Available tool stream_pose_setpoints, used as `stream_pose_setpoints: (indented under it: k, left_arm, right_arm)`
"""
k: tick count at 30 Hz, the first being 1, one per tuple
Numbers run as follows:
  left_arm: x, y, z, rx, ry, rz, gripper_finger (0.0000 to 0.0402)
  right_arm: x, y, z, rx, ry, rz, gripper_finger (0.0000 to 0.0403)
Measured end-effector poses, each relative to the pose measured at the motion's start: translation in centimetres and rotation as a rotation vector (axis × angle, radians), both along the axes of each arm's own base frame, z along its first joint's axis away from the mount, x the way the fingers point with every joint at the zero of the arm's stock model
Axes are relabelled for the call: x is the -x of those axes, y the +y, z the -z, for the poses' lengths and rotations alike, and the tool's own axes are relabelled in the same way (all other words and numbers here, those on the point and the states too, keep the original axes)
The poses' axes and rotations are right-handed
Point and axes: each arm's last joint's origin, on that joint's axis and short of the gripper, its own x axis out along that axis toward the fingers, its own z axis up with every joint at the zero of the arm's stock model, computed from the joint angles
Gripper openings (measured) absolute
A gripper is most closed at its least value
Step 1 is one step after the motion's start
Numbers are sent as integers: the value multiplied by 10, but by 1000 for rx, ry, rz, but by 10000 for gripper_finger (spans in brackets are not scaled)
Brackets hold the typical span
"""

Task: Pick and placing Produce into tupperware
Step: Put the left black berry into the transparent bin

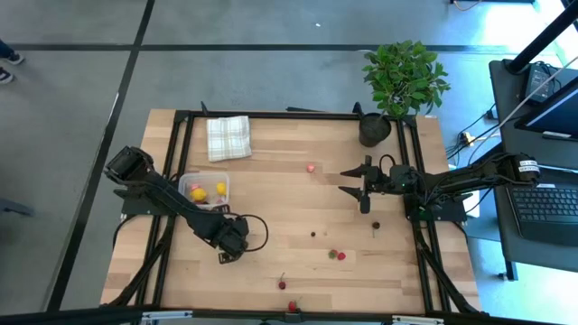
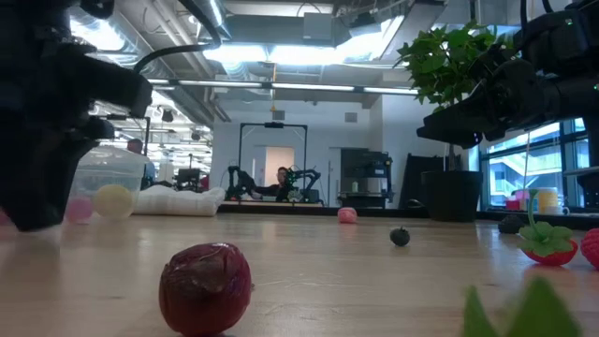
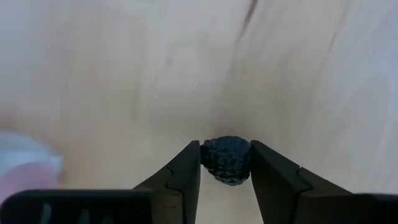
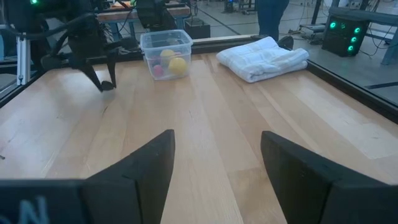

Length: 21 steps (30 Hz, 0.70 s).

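A small dark, bumpy berry sits between the fingers of my left gripper, which points down at the table's near left and is shut on it. The clear tupperware stands just beyond it and holds two yellow pieces and a pink one. More produce lies loose on the wood: a pink piece, two dark ones, red strawberries and a cherry. My right gripper waits open at the right, above the table. My left gripper pinches the dark berry by its two opposite sides between its two fingers. The fingers come from above, pointing down. The berry sits right at the table top; I cannot tell whether it rests on the wood or is just clear of it.
A folded checked cloth lies at the far left and a potted plant stands at the far right corner. A red piece lies at the near edge. Black frame rails run along both sides.
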Motion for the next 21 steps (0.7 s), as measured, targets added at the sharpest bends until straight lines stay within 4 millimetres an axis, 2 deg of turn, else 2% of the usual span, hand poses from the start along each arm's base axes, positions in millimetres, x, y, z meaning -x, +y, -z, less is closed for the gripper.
stream_pose_setpoints:
  k: [5,14,21]
  left_arm:
    - [13,16,-25,-25,16,-28,104]
    - [45,54,-81,-63,-100,-102,114]
    - [64,83,-100,-126,-114,-195,107]
  right_arm:
    - [0,0,0,-1,-1,0,240]
    - [0,0,0,-1,-1,0,240]
    - [0,0,0,0,-1,0,240]
